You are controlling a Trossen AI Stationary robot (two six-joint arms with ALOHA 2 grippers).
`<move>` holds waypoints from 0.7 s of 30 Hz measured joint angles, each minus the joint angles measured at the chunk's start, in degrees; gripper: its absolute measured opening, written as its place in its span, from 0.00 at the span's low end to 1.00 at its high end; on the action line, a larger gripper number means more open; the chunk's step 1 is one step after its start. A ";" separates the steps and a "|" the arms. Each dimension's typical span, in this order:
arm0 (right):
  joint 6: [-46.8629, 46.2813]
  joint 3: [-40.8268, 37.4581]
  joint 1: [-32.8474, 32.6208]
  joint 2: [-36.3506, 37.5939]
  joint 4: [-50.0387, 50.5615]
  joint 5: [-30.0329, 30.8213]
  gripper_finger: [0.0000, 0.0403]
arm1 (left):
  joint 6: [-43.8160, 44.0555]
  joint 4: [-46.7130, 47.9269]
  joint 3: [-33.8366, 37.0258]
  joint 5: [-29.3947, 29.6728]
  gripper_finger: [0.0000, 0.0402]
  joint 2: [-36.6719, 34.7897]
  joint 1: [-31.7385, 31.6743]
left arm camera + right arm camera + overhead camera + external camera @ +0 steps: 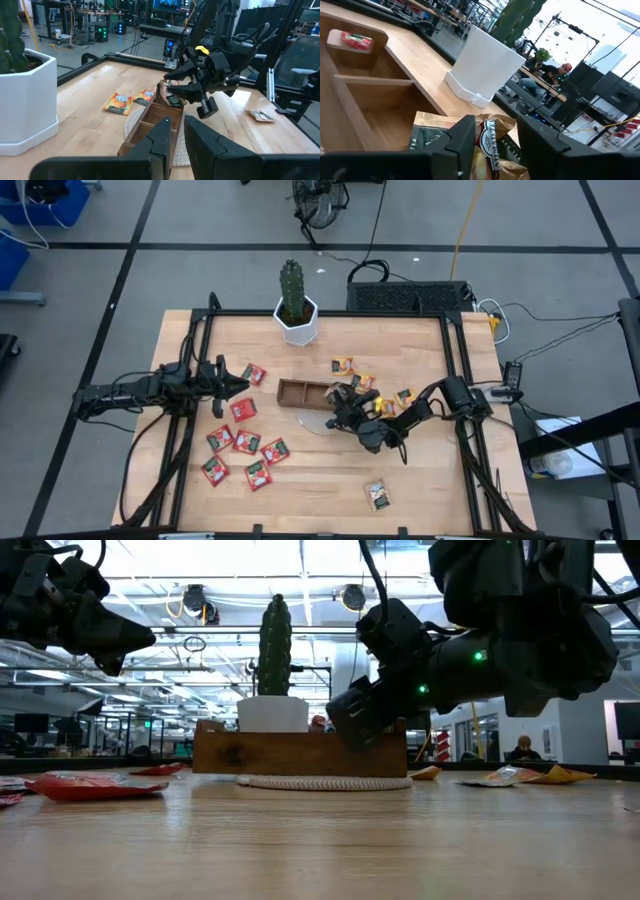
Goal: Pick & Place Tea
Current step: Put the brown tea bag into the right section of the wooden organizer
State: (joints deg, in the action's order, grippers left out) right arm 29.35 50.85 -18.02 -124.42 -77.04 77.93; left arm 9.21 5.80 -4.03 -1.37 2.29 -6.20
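Observation:
The brown wooden tray [296, 391] lies on a round woven mat at mid-table. My right gripper [338, 402] hovers level over the tray's right end, fingers apart. Between them in the right wrist view is a crumpled tea sachet [492, 146], beside a dark green sachet [426, 136] in that end compartment. From the left wrist view these sachets [170, 98] stand on edge under the right gripper [176, 85]. Several red sachets [240, 442] lie flat at the left. My left gripper [243, 383] waits left of the tray, fingers a narrow gap apart, holding nothing. My right gripper has one finger [462, 135] on either side of the crumpled sachet's upper edge [490, 131], coming level from the table's right. I cannot tell whether either finger touches it. The sachet rests in the tray's right end compartment.
A cactus in a white pot [297, 320] stands behind the tray. Orange sachets [343, 365] [404, 396] lie to the tray's right and a grey-white one [377, 495] near the front edge. Black frame rails [455, 360] run along both table sides.

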 joint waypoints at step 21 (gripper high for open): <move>16.24 -0.02 -0.54 0.42 -7.23 0.06 0.32 | 0.00 0.00 0.00 0.00 0.14 0.01 0.02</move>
State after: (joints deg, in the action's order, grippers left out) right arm 45.59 50.83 -18.56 -124.00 -84.27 77.99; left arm 9.21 5.80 -4.03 -1.37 2.31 -6.17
